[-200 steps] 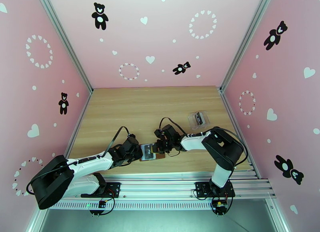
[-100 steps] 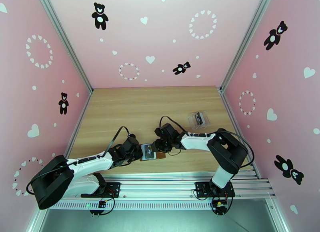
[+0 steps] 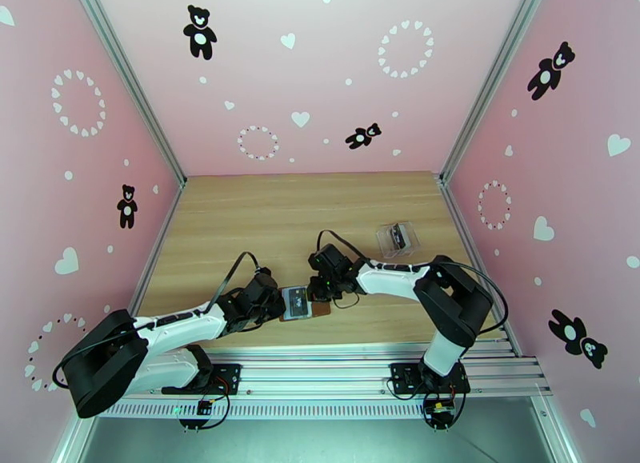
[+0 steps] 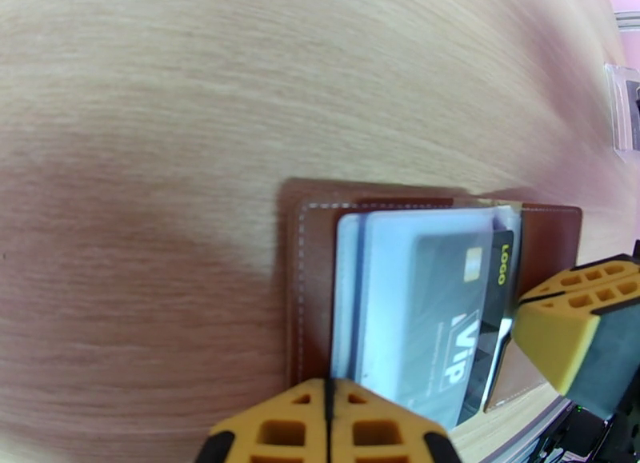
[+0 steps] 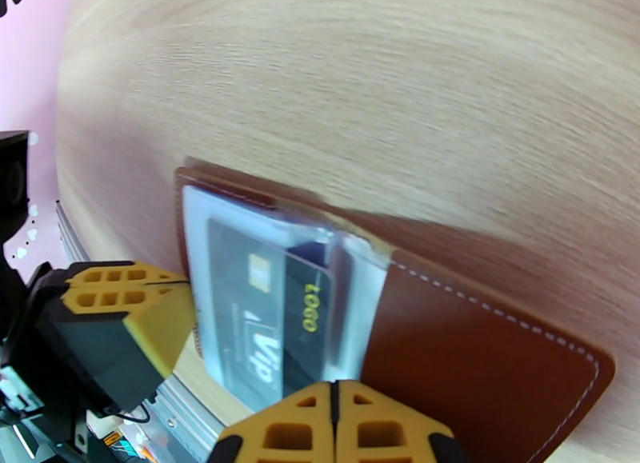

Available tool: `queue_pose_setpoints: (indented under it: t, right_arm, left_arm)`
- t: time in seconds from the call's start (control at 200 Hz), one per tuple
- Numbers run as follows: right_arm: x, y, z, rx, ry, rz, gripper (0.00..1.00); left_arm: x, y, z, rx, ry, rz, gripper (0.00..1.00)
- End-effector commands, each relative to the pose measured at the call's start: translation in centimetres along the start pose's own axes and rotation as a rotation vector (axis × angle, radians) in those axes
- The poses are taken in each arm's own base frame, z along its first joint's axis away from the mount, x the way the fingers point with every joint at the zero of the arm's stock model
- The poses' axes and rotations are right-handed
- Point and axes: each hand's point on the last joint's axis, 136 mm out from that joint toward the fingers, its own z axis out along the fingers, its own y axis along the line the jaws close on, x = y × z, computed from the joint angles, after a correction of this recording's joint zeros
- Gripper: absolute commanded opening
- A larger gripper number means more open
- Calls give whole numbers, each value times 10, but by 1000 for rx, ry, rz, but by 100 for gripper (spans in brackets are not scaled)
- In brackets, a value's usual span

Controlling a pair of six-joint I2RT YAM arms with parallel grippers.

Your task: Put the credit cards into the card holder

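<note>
Left wrist | stitched brown leather card holder [image 4: 314, 297], woodgrain desk [image 4: 240, 97] | glossy dark credit card [image 4: 448, 313] pocketed | left claw [image 4: 328, 421], right claw [image 5: 336, 425] clenched

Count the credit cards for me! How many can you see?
1 for sure: a black VIP credit card tucked in the see-through pocket of the brown card holder. Something dark in the clear plastic box may be more cards.

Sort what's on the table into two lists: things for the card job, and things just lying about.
For the job:
- card holder, lying open
- dark VIP card, in its see-through pocket

Lying about:
- clear box, further back on the right, something dark inside
</note>
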Motion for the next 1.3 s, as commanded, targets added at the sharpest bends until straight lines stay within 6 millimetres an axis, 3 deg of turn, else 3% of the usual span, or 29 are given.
queue_pose_setpoints:
  t: [0.0,0.576,0.926,1.156,1.296]
  right_arm:
    - [1,-2,6,24,19,-1,3]
    - [8,31,24,-51,72,-36,0]
    - [13,36,24,-93,88,-23,0]
    - [1,22,-8,61,-8,-86,12]
    - [0,25,-23,74,-35,-110,16]
  left_arm:
    - [18,34,4,-122,56,15,6]
    - [19,32,6,-117,64,15,6]
    - [19,31,6,-111,62,15,6]
    - [14,29,-5,-109,40,17,7]
    - [7,27,-20,-105,3,20,10]
